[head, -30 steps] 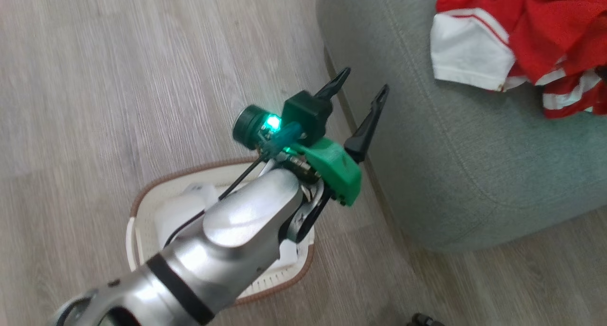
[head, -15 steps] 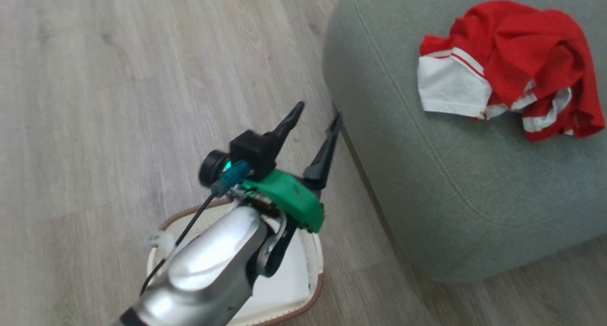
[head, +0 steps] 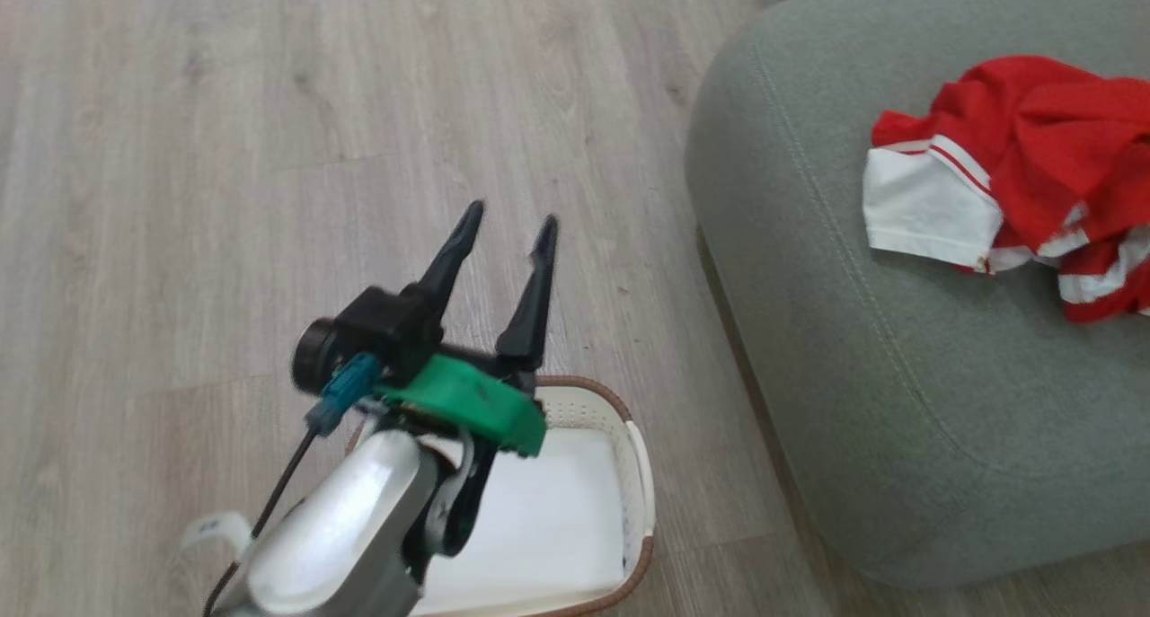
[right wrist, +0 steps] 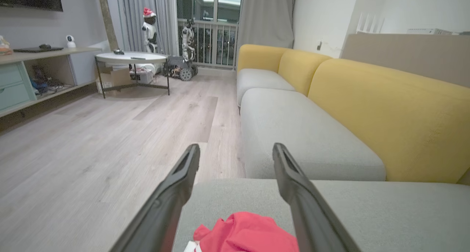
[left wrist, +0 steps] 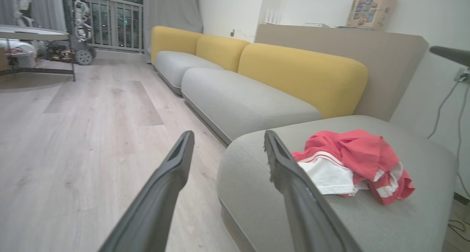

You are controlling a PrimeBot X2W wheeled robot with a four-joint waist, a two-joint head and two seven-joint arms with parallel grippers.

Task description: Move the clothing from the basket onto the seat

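Head view: clothing [head: 1033, 141], a red and white heap at 2 o'clock, lies on the seat [head: 853, 374], well apart from the basket [head: 643, 491] at 6 o'clock on the floor [head: 225, 150]. The basket's visible bottom is bare white; its 9 o'clock part is hidden behind the forearm. Left gripper [head: 510, 215] hangs over the basket's 11 o'clock rim, fingers pointing toward 12 o'clock, spread wide, nothing between them, touching nothing. Step in hand, as judged: the load appears delivered, and what remains is getting the arm clear and confirming that the basket is empty. To do that well, the spread fingers should stay above the basket rim and off the seat's edge at 3 o'clock, and the hidden part of the basket should be checked for any leftover garment. Left wrist view: left gripper [left wrist: 228, 134] has its jaws wide apart and empty; the clothing [left wrist: 352, 153] sits at 3 o'clock on the seat [left wrist: 404, 222], beyond the fingertip and not touched. Right wrist view: right gripper [right wrist: 236, 146] is likewise wide and empty, and the clothing [right wrist: 249, 233] shows at 6 o'clock between the finger bases, lying on the seat [right wrist: 385, 208] below them, whether clear of the fingers cannot be told.
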